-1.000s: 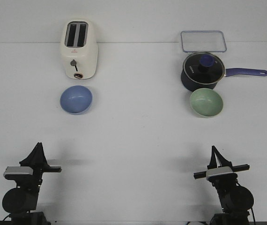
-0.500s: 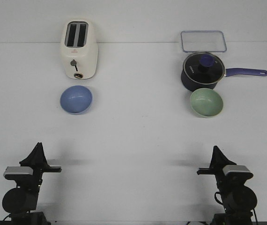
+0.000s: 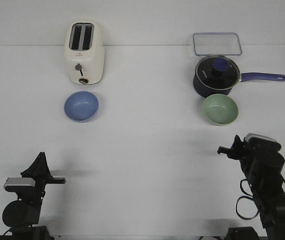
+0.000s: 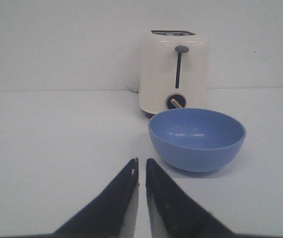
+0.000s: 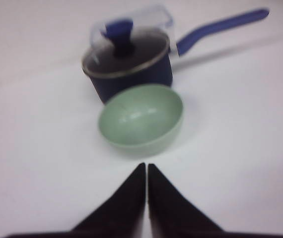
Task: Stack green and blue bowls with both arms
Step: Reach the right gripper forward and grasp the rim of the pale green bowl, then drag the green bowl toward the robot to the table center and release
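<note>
Left gripper [image 4: 141, 166]: raised, level, jaws nearly closed, empty
Right gripper [image 5: 146, 171]: raised, tilted down at green bowl [image 5: 141, 119], jaws nearly closed

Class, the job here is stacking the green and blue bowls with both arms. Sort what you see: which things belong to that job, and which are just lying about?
Belong to the job:
- blue bowl
- green bowl
- left hand, shut
- right hand, slightly open

Just lying about:
- toaster
- saucepan with its lid on
- clear container
</note>
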`<state>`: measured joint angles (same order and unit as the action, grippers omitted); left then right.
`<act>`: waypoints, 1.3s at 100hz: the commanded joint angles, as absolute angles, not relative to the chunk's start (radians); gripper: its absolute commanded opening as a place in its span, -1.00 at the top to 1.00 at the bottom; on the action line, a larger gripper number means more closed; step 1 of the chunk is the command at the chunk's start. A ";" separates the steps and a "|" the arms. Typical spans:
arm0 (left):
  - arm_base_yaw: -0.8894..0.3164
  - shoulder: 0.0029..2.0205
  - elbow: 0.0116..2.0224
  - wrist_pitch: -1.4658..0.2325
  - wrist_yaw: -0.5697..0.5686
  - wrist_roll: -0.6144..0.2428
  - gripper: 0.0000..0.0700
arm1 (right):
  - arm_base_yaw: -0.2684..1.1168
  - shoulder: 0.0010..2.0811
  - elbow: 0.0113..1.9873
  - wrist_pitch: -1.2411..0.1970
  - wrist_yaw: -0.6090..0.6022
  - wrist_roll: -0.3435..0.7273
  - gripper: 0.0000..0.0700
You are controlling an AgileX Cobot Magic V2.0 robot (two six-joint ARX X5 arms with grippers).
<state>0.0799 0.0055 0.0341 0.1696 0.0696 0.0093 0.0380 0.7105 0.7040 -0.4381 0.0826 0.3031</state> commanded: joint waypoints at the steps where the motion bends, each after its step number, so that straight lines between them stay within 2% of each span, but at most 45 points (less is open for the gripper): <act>1: 0.078 0.004 0.014 0.181 0.071 0.012 0.96 | 0.033 0.822 0.767 -0.444 0.086 0.255 -0.18; 7: 0.078 0.004 0.014 0.181 0.072 0.012 0.96 | 0.020 0.915 0.816 -0.445 0.086 0.251 -0.41; 11: 0.078 0.004 0.014 0.181 0.072 0.012 0.96 | 0.008 0.973 0.847 -0.445 0.083 0.245 -0.48; 39: 0.078 0.004 0.014 0.181 0.072 0.012 0.96 | -0.093 1.359 1.034 -0.398 0.076 0.180 -0.48; 68: 0.078 0.004 0.014 0.181 0.071 0.012 0.96 | -0.155 1.663 1.215 -0.406 0.013 0.178 -0.46; 80: 0.078 0.004 0.014 0.181 0.071 0.012 0.96 | -0.159 1.725 1.259 -0.416 -0.014 0.178 -0.12; 89: 0.078 0.004 0.014 0.181 0.071 0.012 0.96 | -0.159 1.755 1.274 -0.422 -0.030 0.178 0.04; 92: 0.078 0.004 0.014 0.181 0.071 0.012 0.96 | -0.159 1.757 1.275 -0.427 -0.030 0.178 0.19; 99: 0.078 0.004 0.014 0.181 0.071 0.012 0.96 | -0.159 1.761 1.275 -0.429 -0.031 0.178 0.74; 103: 0.078 0.004 0.014 0.181 0.072 0.012 0.96 | -0.159 1.761 1.275 -0.430 -0.032 0.178 0.99; 130: 0.078 0.004 0.014 0.181 0.071 0.012 0.96 | -0.172 1.687 1.285 -0.523 -0.067 0.148 1.00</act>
